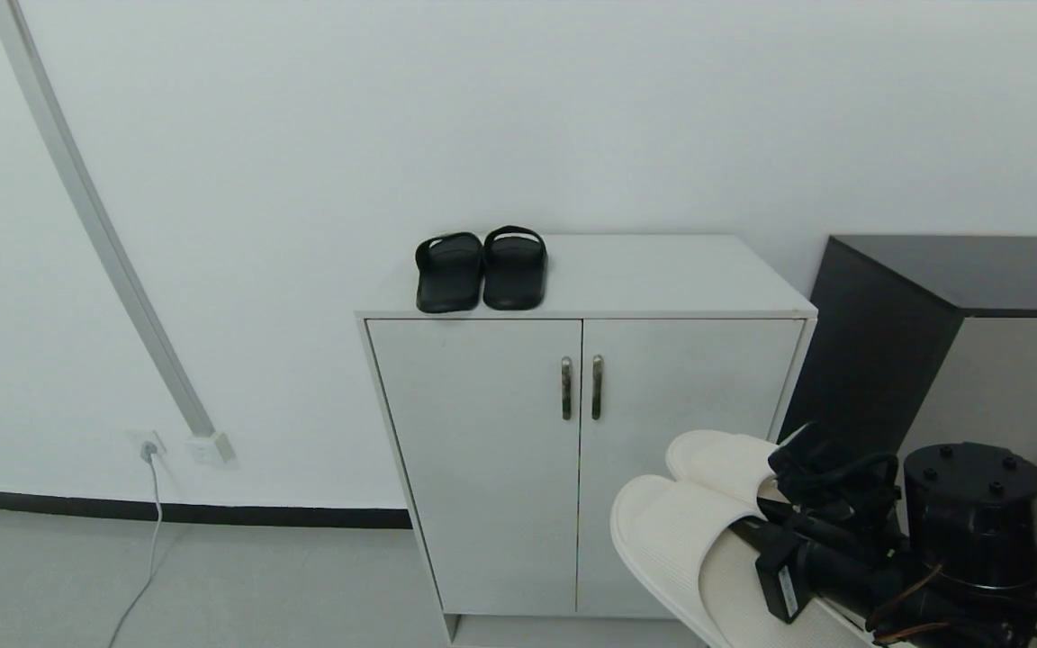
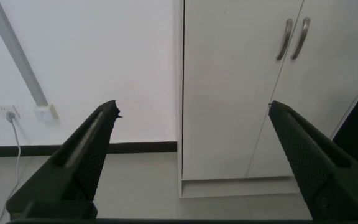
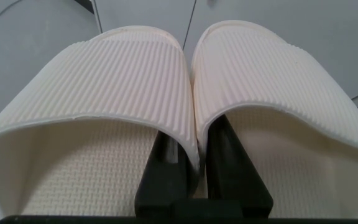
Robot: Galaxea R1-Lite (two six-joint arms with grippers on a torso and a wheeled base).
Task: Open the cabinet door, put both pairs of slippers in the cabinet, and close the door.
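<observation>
We see the white cabinet (image 1: pixel 583 468) against the far wall (image 1: pixel 518 108), both doors (image 1: pixel 482 468) shut, with the two metal handles (image 1: pixel 581 388) side by side at the centre seam. The black slippers (image 1: pixel 481 270) sit as a pair on the cabinet top, on its left part, at the front edge, touching each other, toes to the wall. The white slippers (image 1: pixel 676 531) are off the floor, near and to the right, in front of the lower part of the right door, held side by side. The right hand (image 1: pixel 775 508) has one finger pushed under each strap. In the right wrist view we see the right hand (image 3: pixel 192 140) pinching the two inner strap walls of the white slippers (image 3: pixel 123 81) together between its fingers (image 3: pixel 166 168). The left hand (image 2: pixel 192 106) is spread wide with nothing between its fingers (image 2: pixel 86 155). It is low on the left and faces the cabinet (image 2: pixel 229 112), at its left door and side edge, well apart from it. The handles (image 2: pixel 294 38) show up higher in that view. To the right of the white cabinet stands a dark cabinet (image 1: pixel 879 360), just beside it. On the left wall we note a slanted grey conduit (image 1: pixel 95 216) running down to a wall socket (image 1: pixel 148 445), with a cable (image 1: pixel 145 558) dropping to the grey floor (image 1: pixel 257 594).
</observation>
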